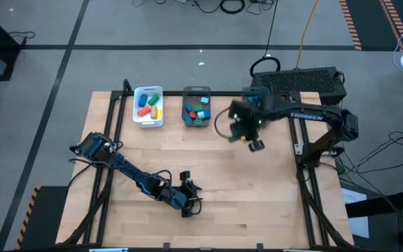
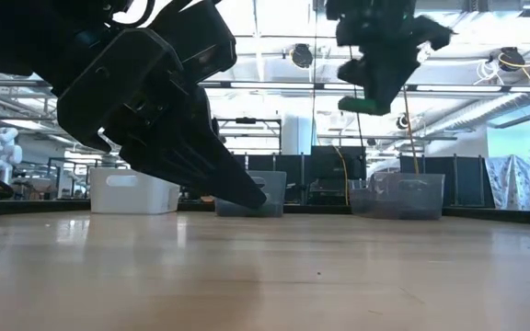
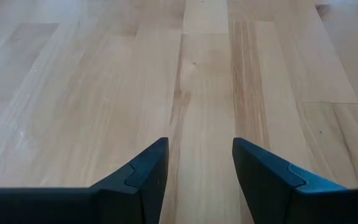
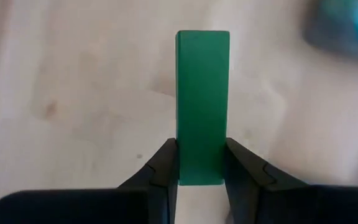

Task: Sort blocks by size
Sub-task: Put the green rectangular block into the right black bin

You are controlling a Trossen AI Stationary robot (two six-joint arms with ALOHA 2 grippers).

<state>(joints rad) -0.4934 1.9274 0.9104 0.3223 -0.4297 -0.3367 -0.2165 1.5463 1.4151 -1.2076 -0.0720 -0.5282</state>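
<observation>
My right gripper (image 1: 255,145) hangs high over the table's far right part, just right of the grey bin (image 1: 196,106), shut on a green bar-shaped block (image 4: 202,93). The low view shows that block (image 2: 361,106) under the gripper, far above the tabletop. Other blocks lie in the white tray (image 1: 148,106) and in the grey bin. My left gripper (image 3: 201,165) is low over the table's near middle (image 1: 187,203), open, with only bare wood between its fingers. My right gripper pinches the green block's two long sides near one end (image 4: 202,171) between its two fingers (image 4: 166,168). The fingers come from above, pointing steeply down. The block is lifted clear and looks about level in the low view, most of its length reaching past the fingertips.
The white tray and the grey bin stand side by side at the table's far edge, left of centre. A black box (image 1: 303,80) with cables sits behind the far right corner. The wooden tabletop (image 1: 257,203) lies bare between the two arms.
</observation>
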